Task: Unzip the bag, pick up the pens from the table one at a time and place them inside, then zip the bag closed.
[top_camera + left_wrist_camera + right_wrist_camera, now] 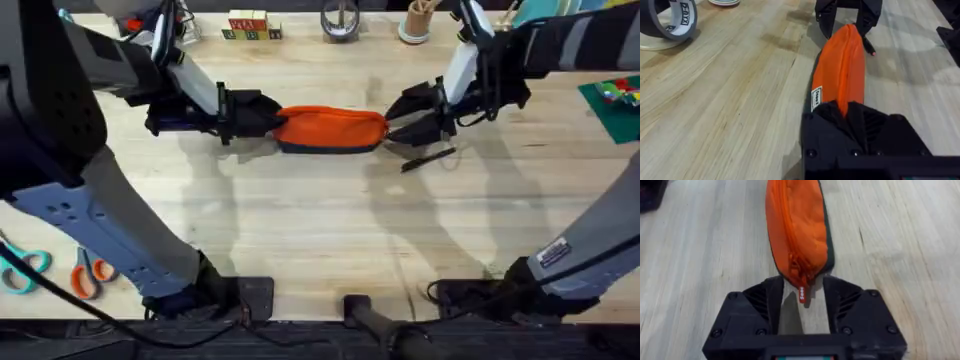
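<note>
Here, bag [330, 129] between pincers (zipper closed)

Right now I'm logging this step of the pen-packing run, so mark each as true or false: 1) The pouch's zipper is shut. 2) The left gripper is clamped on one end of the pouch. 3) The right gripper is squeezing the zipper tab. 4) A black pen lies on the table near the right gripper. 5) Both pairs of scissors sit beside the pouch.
1) True: the pouch's zipper looks closed along its length.
2) True: the left gripper is shut on the pouch's end.
3) False: the right gripper is open, the zipper tab hanging between its fingers.
4) True: the black pen lies on the table.
5) False: the scissors lie at the near left corner.
</note>
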